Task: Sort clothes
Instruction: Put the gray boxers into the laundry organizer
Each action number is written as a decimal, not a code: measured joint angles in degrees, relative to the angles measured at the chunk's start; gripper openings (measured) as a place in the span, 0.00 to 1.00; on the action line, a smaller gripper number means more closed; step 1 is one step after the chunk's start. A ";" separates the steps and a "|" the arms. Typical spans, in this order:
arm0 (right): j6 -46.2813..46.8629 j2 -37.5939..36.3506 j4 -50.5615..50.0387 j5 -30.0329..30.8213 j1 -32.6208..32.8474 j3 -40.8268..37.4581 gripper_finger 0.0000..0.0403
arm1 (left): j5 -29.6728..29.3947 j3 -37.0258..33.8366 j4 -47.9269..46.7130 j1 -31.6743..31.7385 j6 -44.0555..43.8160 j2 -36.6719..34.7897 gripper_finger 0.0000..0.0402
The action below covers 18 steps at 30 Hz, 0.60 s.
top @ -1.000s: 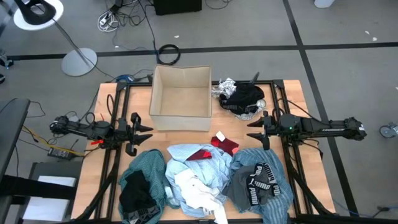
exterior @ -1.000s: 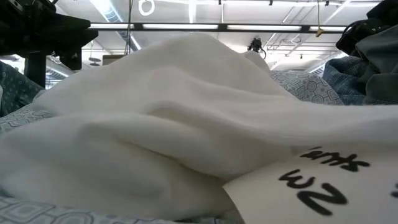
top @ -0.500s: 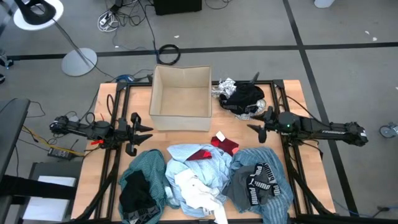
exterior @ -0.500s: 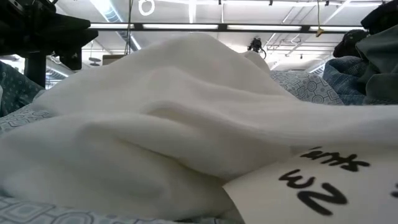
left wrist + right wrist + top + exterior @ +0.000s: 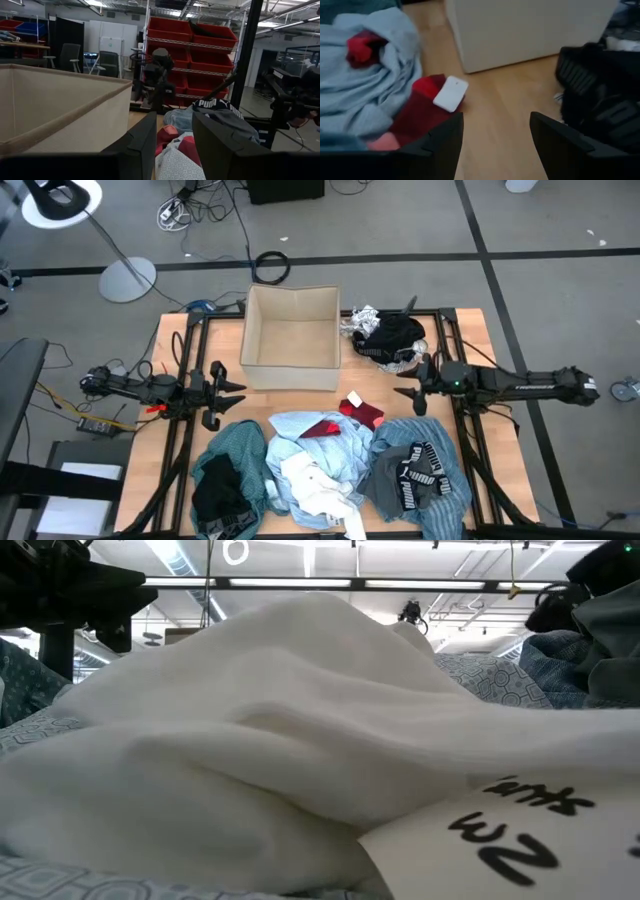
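Hovering right of centre with fingers spread and nothing held, the right hand [image 5: 409, 385] probably next descends onto the crumpled red fabric garment [image 5: 362, 412]

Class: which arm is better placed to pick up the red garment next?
Probably the right: the right gripper hangs open just beside the red garment, while the left gripper waits farther off, near the cardboard box.

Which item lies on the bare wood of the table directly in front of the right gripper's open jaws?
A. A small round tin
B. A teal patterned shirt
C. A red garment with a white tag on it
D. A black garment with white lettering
C: in the right wrist view the red fabric garment with a white rectangular tag lies just ahead of the right gripper, whose jaws stand apart and empty.
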 joint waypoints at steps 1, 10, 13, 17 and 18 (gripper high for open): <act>0.00 1.13 -0.26 0.78 0.00 0.94 0.57 | 0.00 0.00 0.00 0.02 0.00 0.00 0.33; -0.37 10.00 -4.22 5.57 0.00 13.53 0.57 | 0.00 0.00 0.02 0.02 0.00 0.00 0.33; -0.14 13.11 -10.46 6.77 0.00 20.34 0.57 | 0.00 0.00 0.00 0.01 0.00 0.01 0.33; 4.12 17.21 -21.05 6.65 0.09 28.96 0.57 | 0.00 0.00 0.01 0.01 0.00 0.01 0.33; 5.80 18.26 -23.94 6.37 0.34 31.06 0.57 | 0.00 0.00 0.02 0.00 0.00 0.00 0.33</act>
